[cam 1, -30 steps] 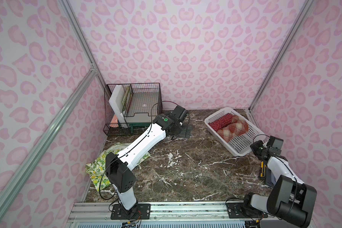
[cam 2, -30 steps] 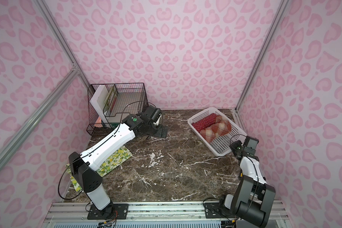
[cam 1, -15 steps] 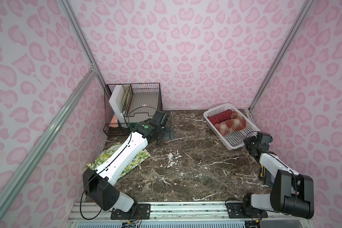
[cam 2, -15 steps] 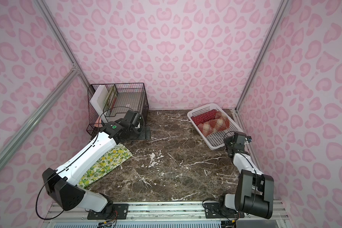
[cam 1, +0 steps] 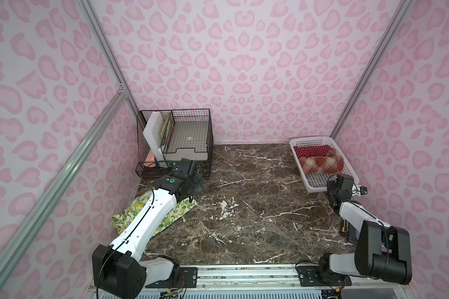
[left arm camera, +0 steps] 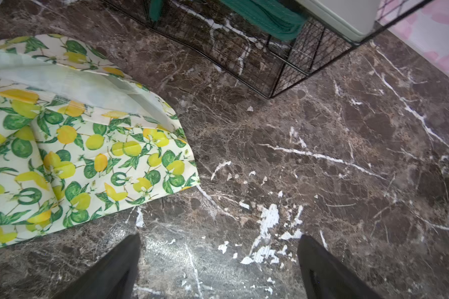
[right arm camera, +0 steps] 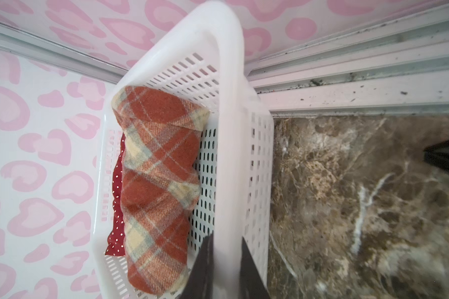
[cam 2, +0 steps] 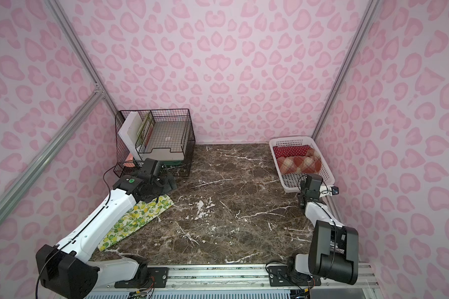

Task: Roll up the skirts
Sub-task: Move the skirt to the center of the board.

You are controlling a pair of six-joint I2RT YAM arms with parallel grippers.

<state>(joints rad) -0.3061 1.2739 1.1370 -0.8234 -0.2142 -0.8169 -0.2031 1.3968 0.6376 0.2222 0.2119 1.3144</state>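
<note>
Basket (right arm camera: 231,77) dragged wallward; right wrist view alone shows right pincer (right arm camera: 227,238) clamping its rim; left pincer (left arm camera: 219,236) gaping

Table (cam 1: 257,207): dark brown marble look, white veins, polished, some sheen. Lemon skirt (left arm camera: 88,155): thin smooth printed cloth, plain pale lining showing. Plaid skirt (right arm camera: 156,181): thick fuzzy woven cloth, matt. Dotted skirt (right arm camera: 114,246): thin smooth cloth. Basket (right arm camera: 231,103): white plastic, smooth, slight gloss, slotted walls. Rack (cam 1: 187,129): thin black metal wire. Green cloth (left arm camera: 265,18): ribbed knit. Frame bar (cam 1: 62,178): brushed silver metal. Walls (cam 1: 244,64): matt print.
</note>
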